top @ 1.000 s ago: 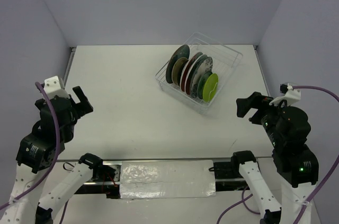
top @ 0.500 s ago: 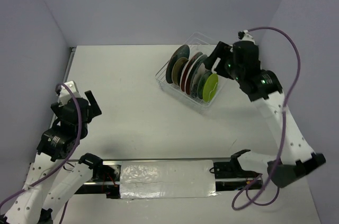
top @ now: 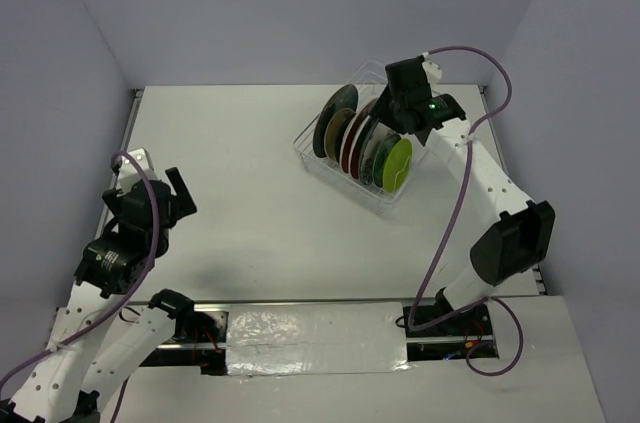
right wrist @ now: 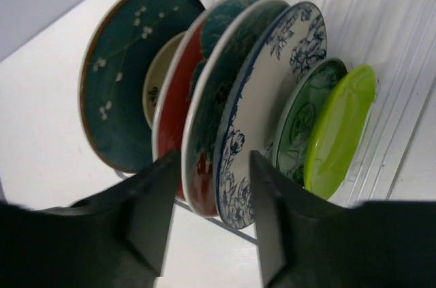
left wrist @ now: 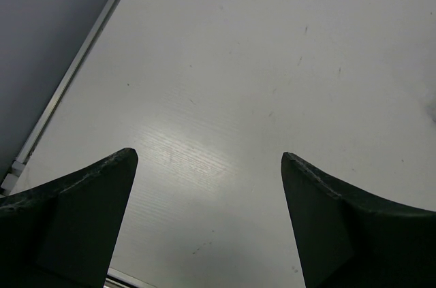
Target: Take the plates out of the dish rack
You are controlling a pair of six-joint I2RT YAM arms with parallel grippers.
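We find the plates standing on edge in a row inside the dish rack, which sits on the table. Our right gripper hangs just above that rack's plates; our left gripper is well to the rack's left, nearer us.

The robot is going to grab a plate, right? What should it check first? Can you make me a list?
1. Right gripper open: only about half, and the jaws are closing.
2. Aimed at just one plate: cannot tell. The rims of the red-and-teal plate and the blue-and-white plate both show between its fingers.
3. Plates standing in the dish rack: ok, all on edge, none fallen.
4. Left gripper out of the way: ok, open over the bare table, far from the rack.
5. Room to put a plate down: ok, the table beside the rack is bare.
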